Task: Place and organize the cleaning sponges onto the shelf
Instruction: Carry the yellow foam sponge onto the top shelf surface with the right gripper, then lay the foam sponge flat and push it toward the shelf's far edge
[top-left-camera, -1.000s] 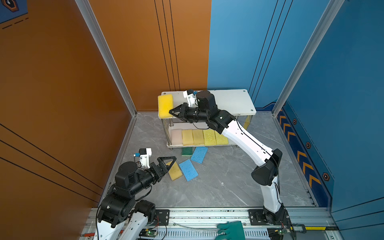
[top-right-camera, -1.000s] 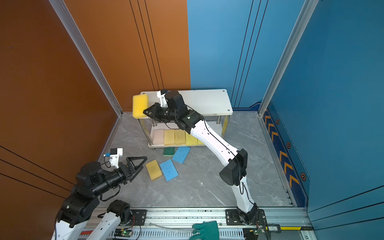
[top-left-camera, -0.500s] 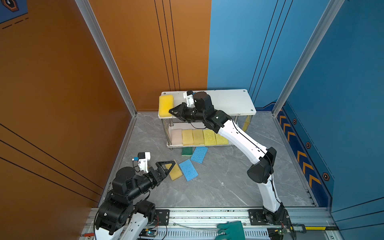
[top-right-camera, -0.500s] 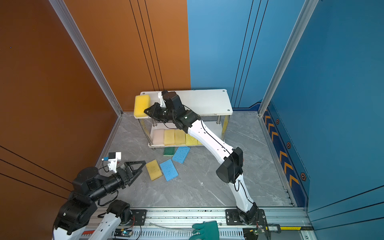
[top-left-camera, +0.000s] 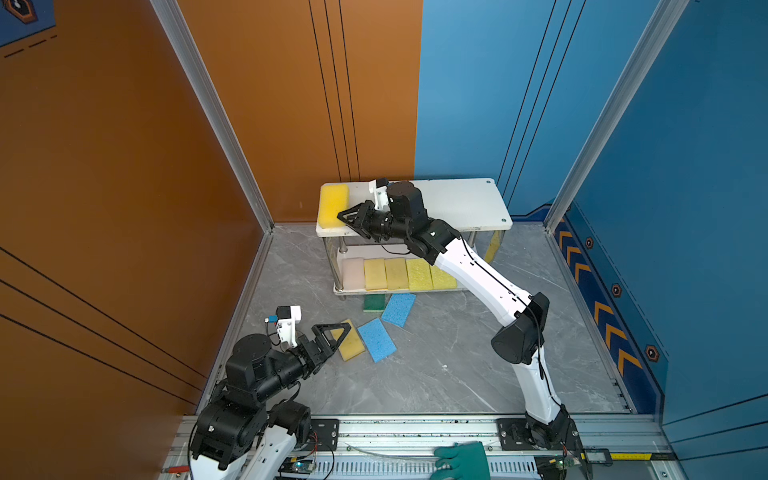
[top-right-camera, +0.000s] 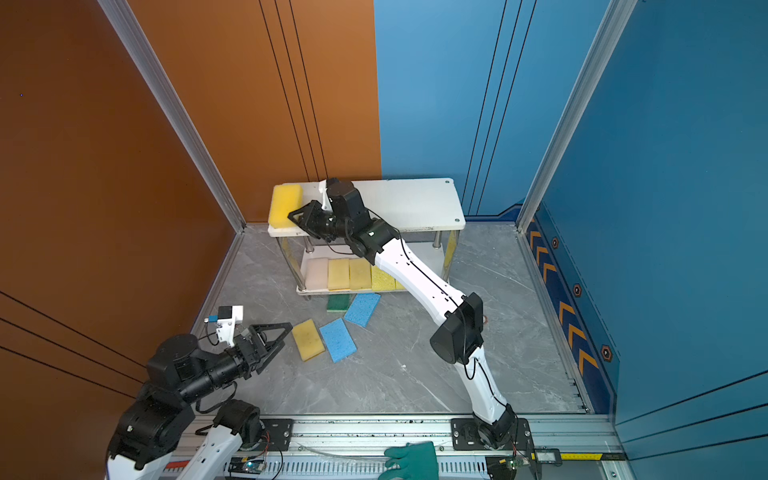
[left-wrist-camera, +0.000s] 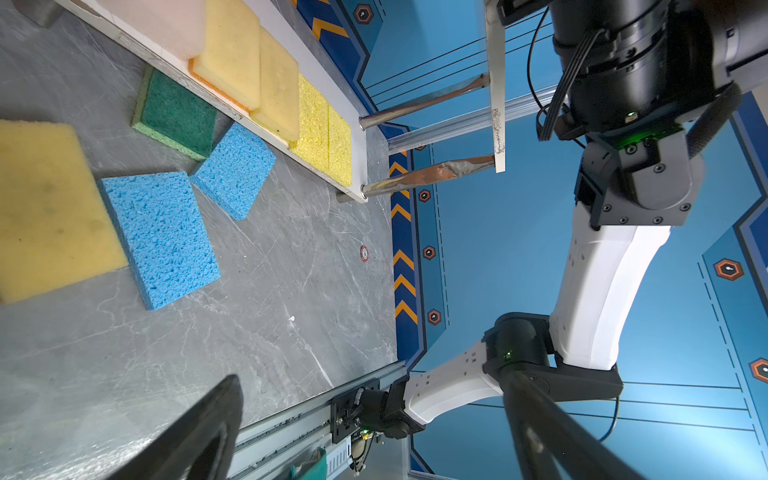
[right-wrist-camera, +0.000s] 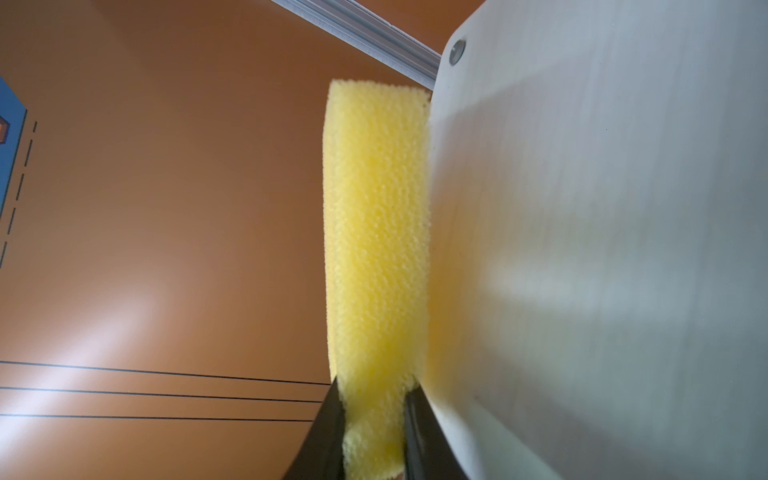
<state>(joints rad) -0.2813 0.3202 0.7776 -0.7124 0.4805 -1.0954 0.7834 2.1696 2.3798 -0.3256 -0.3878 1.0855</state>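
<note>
A bright yellow sponge (top-left-camera: 332, 203) (top-right-camera: 284, 203) lies on the left end of the shelf's (top-left-camera: 465, 203) top board. My right gripper (top-left-camera: 345, 219) (right-wrist-camera: 374, 399) is shut on the near end of this yellow sponge (right-wrist-camera: 376, 228), whose foam is pinched between both fingers. The lower board holds a pink-beige sponge (top-left-camera: 353, 272) and several yellow ones (top-left-camera: 396, 273). A yellow sponge (top-left-camera: 352, 344), two blue sponges (top-left-camera: 377, 339) (top-left-camera: 399, 308) and a dark green one (top-left-camera: 374, 302) lie on the floor. My left gripper (top-left-camera: 337, 337) (left-wrist-camera: 372, 382) hovers open and holds nothing beside the floor yellow sponge.
A teal-green glove (top-left-camera: 461, 459) lies on the front rail. Orange and blue walls close in the grey floor (top-left-camera: 436, 365) on three sides.
My right gripper has carried the yellow sponge a little further back on the top board's left end. The left arm has drawn back slightly toward the front rail, jaws still open.
</note>
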